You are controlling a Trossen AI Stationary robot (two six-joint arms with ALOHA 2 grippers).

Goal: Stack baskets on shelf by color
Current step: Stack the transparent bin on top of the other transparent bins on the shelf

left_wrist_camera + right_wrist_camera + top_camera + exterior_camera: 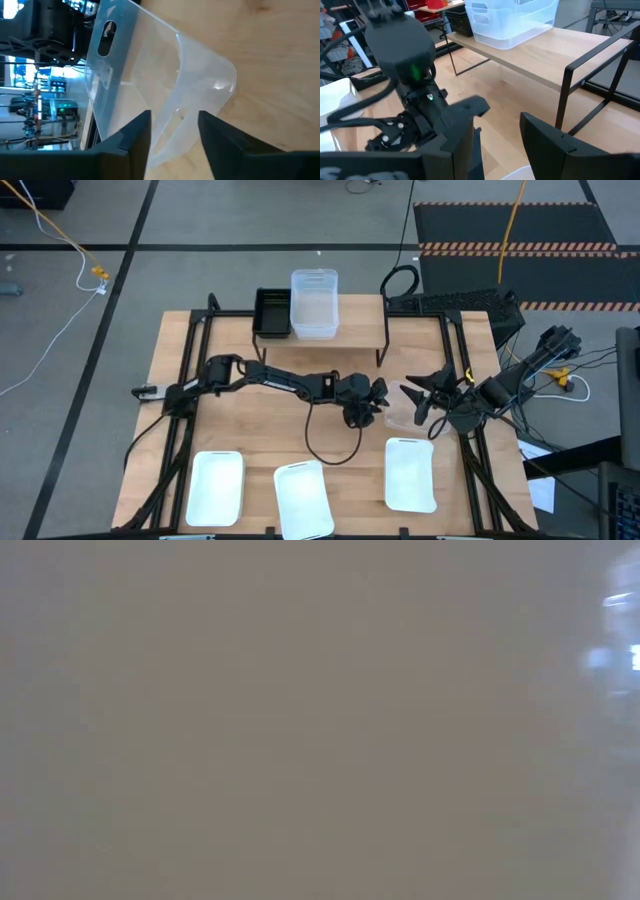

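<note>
Clear baskets sit stacked beside black basket on shelf.

Shelf stands at the table's far edge. On the shelf, one basket at its left end, a stack of baskets just right of it. Three baskets line the table's near edge, well apart from the shelf. A clear basket lies between.

The light-wood tabletop stands on a grey floor crossed by dark lines. A yellow cable trails over the floor at one side, and a black mat edged with orange-striped tape lies beyond the tabletop's far corner.
</note>
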